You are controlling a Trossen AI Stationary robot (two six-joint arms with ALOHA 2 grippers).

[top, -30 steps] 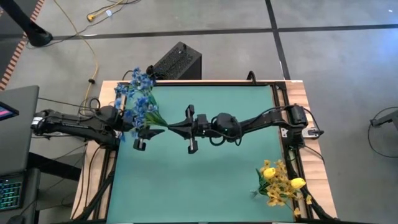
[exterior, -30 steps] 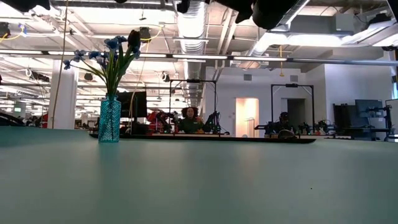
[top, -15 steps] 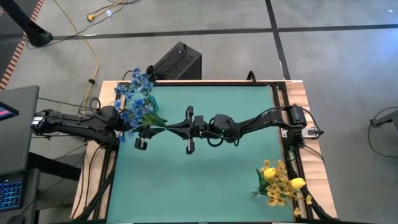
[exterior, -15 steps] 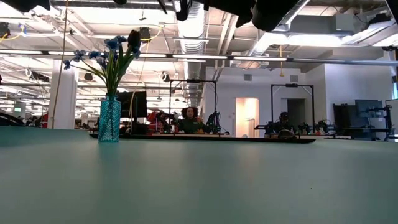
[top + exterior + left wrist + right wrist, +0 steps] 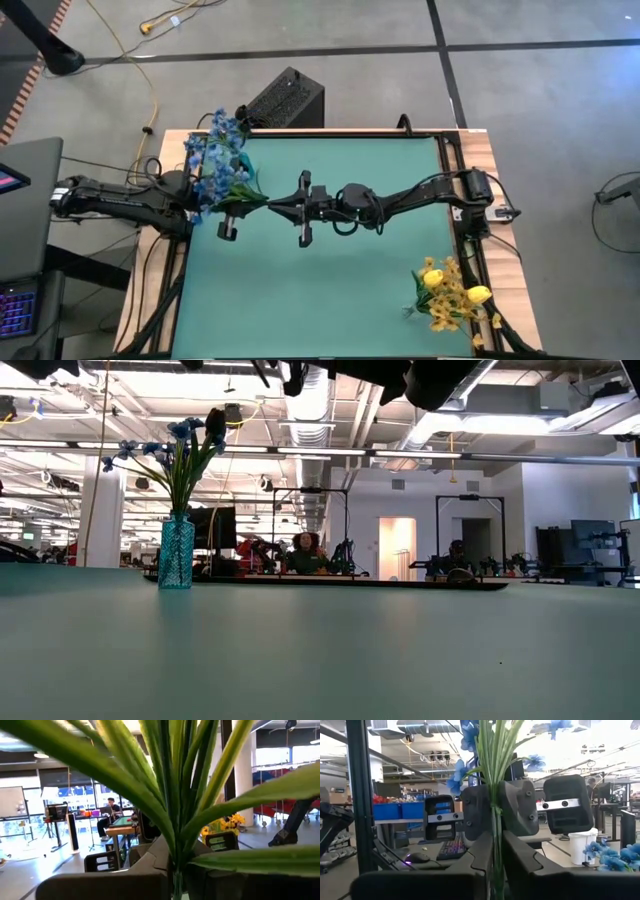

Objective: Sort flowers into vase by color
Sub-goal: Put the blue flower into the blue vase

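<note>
A blue sprig (image 5: 492, 765) is passing mid-air: left end effector (image 5: 495, 812) pinching its stem, right end effector (image 5: 495, 865) barely parting. Blue vase (image 5: 176, 552) and yellow bunch (image 5: 447, 293) are standing filled.

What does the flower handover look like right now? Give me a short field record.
held item: blue-blossomed artificial sprig on a green stem, in the air above the green table
left gripper: shut on the sprig's stem
right gripper: at the same stem, facing the left gripper
blue glass vase: upright, holding blue flowers and a dark bud
yellow flowers: standing upright at the table's right corner, away from both grippers
</note>
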